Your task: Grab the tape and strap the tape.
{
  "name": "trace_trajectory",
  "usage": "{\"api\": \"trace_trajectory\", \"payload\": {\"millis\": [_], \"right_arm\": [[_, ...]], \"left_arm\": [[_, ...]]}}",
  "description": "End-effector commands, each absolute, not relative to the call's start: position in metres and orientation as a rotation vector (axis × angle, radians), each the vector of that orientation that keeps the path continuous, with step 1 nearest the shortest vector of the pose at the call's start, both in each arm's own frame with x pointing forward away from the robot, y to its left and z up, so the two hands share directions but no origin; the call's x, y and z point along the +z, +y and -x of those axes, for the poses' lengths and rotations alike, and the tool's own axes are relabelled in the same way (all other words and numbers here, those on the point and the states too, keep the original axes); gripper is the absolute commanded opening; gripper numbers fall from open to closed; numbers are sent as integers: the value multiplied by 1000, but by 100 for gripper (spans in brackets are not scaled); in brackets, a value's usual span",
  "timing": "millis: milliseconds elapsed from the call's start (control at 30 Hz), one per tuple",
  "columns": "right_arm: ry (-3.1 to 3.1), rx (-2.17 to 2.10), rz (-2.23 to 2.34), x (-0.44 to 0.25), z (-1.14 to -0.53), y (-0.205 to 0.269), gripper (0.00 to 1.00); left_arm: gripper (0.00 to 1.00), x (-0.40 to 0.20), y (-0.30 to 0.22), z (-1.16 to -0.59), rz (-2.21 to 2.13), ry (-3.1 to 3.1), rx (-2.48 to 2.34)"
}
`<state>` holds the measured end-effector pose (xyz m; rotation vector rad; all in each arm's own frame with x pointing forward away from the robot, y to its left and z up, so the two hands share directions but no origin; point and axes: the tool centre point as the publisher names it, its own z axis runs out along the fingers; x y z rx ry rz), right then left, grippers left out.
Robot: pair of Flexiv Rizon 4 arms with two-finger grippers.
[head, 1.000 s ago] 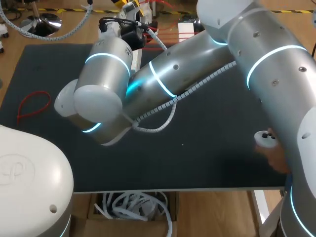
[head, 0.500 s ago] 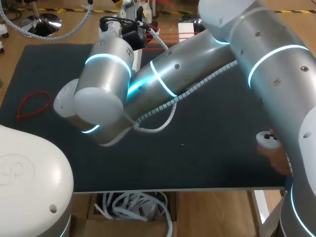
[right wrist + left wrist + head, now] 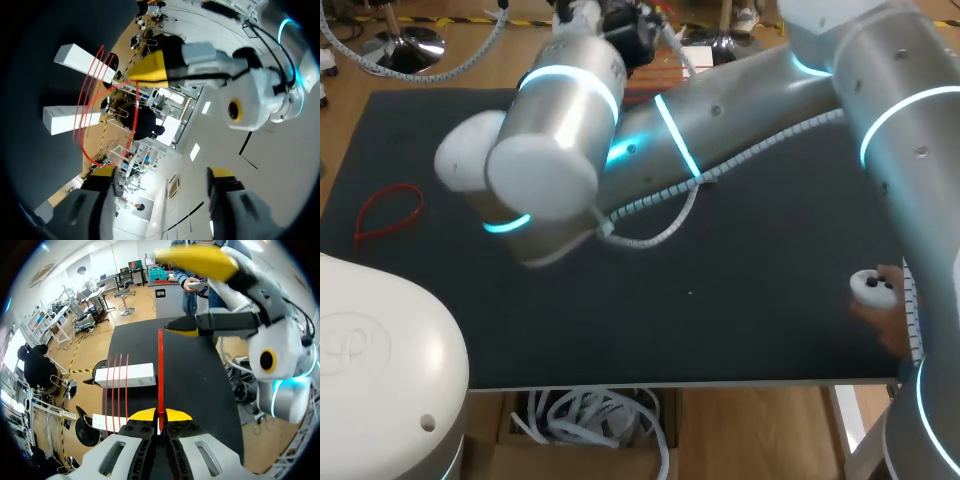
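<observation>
Red strap (image 3: 160, 370) is pinched in the closed left gripper (image 3: 159, 415), its loop toward the right gripper (image 3: 162, 174), which is wide open and empty. Risk: the thin strap could be missed or knocked loose by a misaligned closing.

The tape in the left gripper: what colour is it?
Red. The tape shows best in the left wrist view, pinched by the left gripper.

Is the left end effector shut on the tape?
Yes, in the left wrist view the left end effector has both yellow tips pressed together on the red tape, which runs out ahead from between them.
</observation>
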<state>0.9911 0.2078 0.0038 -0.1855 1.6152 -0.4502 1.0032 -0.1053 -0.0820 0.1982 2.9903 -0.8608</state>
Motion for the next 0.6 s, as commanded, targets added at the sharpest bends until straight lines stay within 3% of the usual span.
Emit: {"api": "trace_trajectory", "payload": {"millis": [33, 433, 600], "right_arm": [[1627, -434, 208, 28, -1012, 175, 100], [1574, -532, 137, 31, -1028, 141, 100], [1574, -532, 137, 31, -1028, 141, 100]], "left_arm": [[0, -81, -105, -1003, -196, 2994, -856], [0, -81, -105, -1003, -196, 2994, -856], [0, -106, -66, -995, -169, 3040, -787]]}}
